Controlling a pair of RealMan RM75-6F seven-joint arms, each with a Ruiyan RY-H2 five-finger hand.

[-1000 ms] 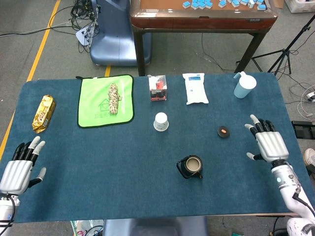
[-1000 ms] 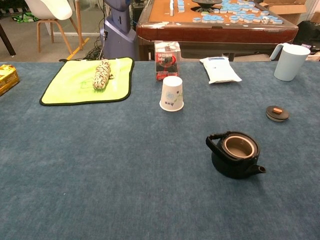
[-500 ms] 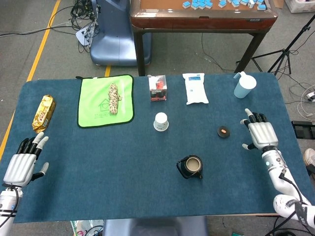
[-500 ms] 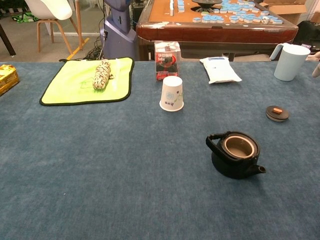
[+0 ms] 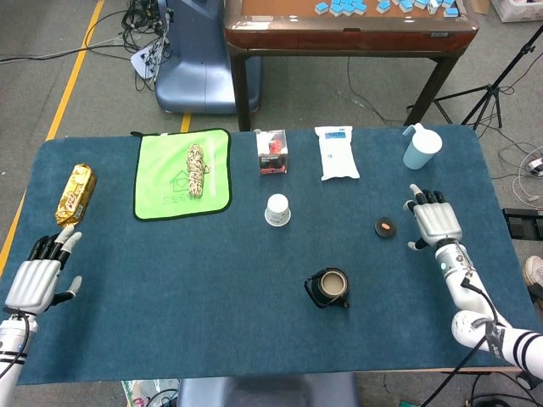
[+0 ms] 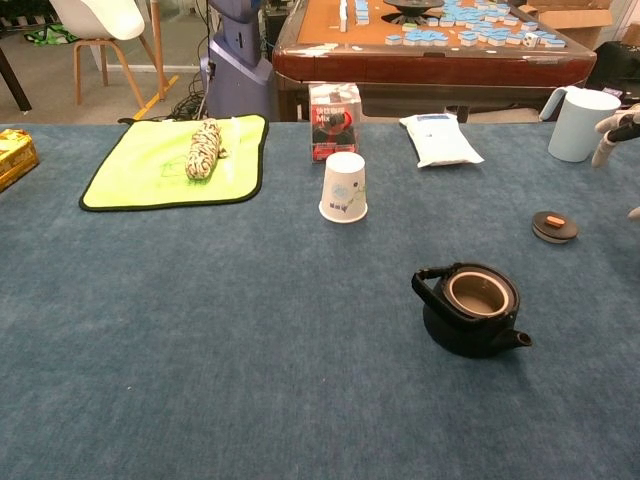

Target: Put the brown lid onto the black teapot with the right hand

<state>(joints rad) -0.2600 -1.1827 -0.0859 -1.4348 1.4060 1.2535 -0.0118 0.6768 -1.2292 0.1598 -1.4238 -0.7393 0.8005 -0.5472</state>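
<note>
Brown lid (image 5: 386, 227) lies flat on the blue tabletop (image 5: 170, 288) in the head view, well apart from the black teapot (image 5: 327, 288), which stands open-mouthed nearer the robot. The right hand (image 5: 435, 220) hovers just beside the lid on its outer side, fingers spread and holding nothing, not touching it. The left hand (image 5: 36, 275) hovers far off at the tabletop's left edge, also spread and empty. By my reading the task is barely begun: the lid is not yet grasped, and the reach, the lift, the carry across to the teapot and the seating on its rim are all left to do. Counting here: one lid, one teapot, one white paper cup (image 5: 277, 209), one light-blue pitcher (image 5: 421, 147), one white packet (image 5: 338, 153), one small red-and-black box (image 5: 272, 153), one green mat (image 5: 182, 174) with one rope bundle (image 5: 197, 169) on it, and one gold-wrapped package (image 5: 75, 195).

From the chest view the lid (image 6: 554, 226) sits at the right, beyond the teapot (image 6: 471, 310), whose tan interior shows uncovered and whose spout points right. Only the fingertips of the right hand (image 6: 622, 128) enter at the right edge, near the pitcher (image 6: 581, 124) and above the lid's level; they appear parted, with nothing between them. The left hand is out of this view. The same single cup (image 6: 344, 187), packet (image 6: 439, 139), box (image 6: 335, 120), mat (image 6: 175, 160) and bundle (image 6: 204, 148) appear again, not extra items.
</note>
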